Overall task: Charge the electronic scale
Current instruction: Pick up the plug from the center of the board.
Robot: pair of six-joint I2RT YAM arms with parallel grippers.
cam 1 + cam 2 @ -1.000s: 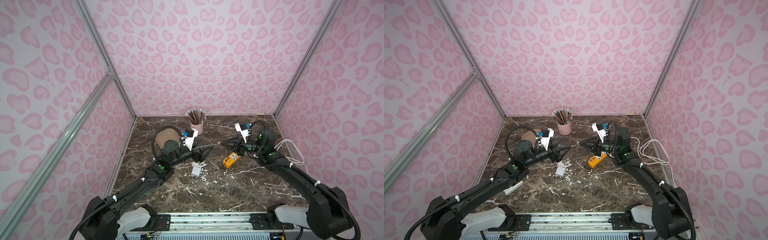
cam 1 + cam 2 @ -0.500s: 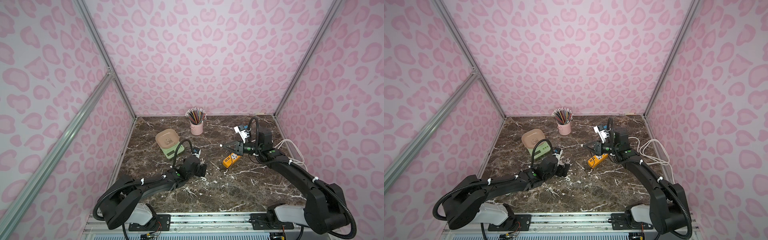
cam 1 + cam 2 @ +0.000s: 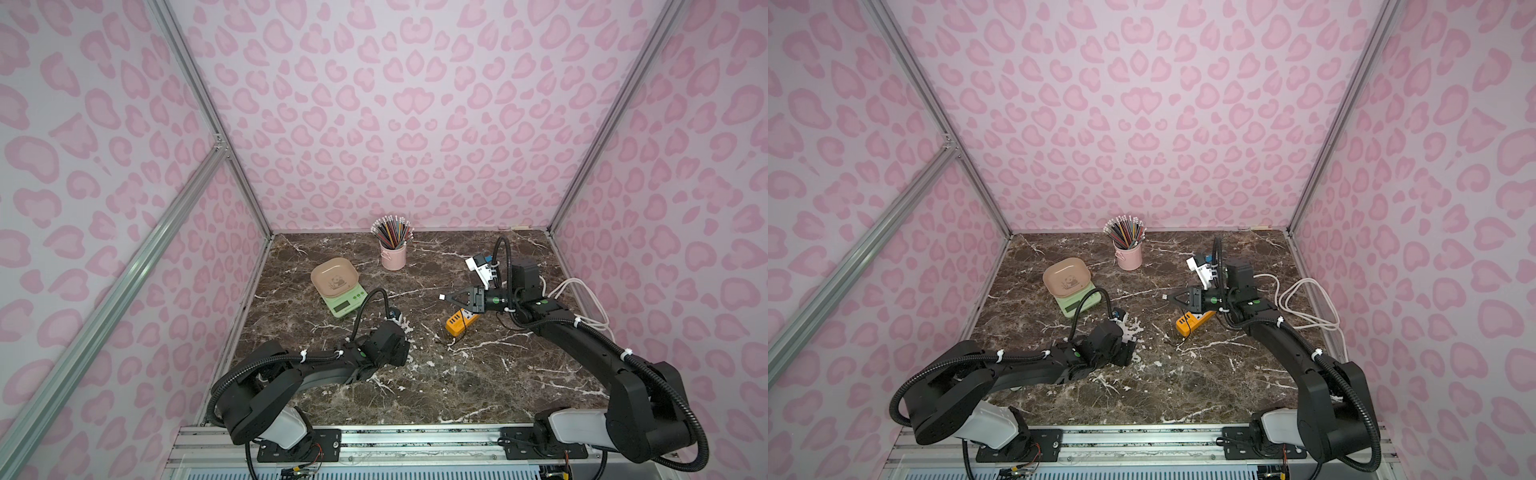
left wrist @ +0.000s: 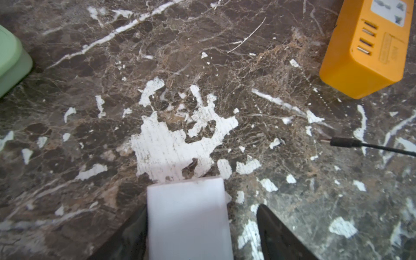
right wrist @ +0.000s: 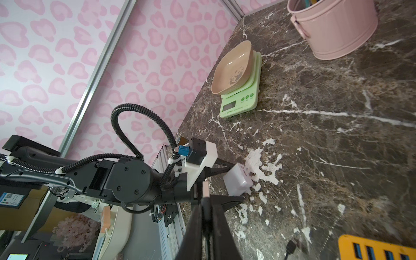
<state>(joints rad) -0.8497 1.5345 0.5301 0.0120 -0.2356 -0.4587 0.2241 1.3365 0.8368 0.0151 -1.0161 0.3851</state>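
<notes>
Two arms: left arm (image 3: 324,368) low; right tool (image 3: 449,296) raised, gripping plug (image 5: 205,188).

Both the left arm (image 3: 324,368) and the right arm (image 3: 582,336) are matte black, built of rounded tubular links and thick drum-shaped joints. Each ends in a pale grey base housing (image 3: 286,428) on a black mounting plate (image 3: 299,442). Along the links runs black ribbed cable conduit (image 5: 122,126), bound with white zip ties (image 3: 302,354). A small green dot (image 3: 496,299) marks each wrist. The round wrist housing (image 5: 128,177) shows a ring of dark screws. A white printed bracket (image 5: 202,162) carries a black camera block (image 5: 195,153) with a blue connector (image 5: 182,149). The left gripper (image 4: 202,208) and the right gripper (image 5: 207,199) have black, tapering, wedge-shaped fingers.
</notes>
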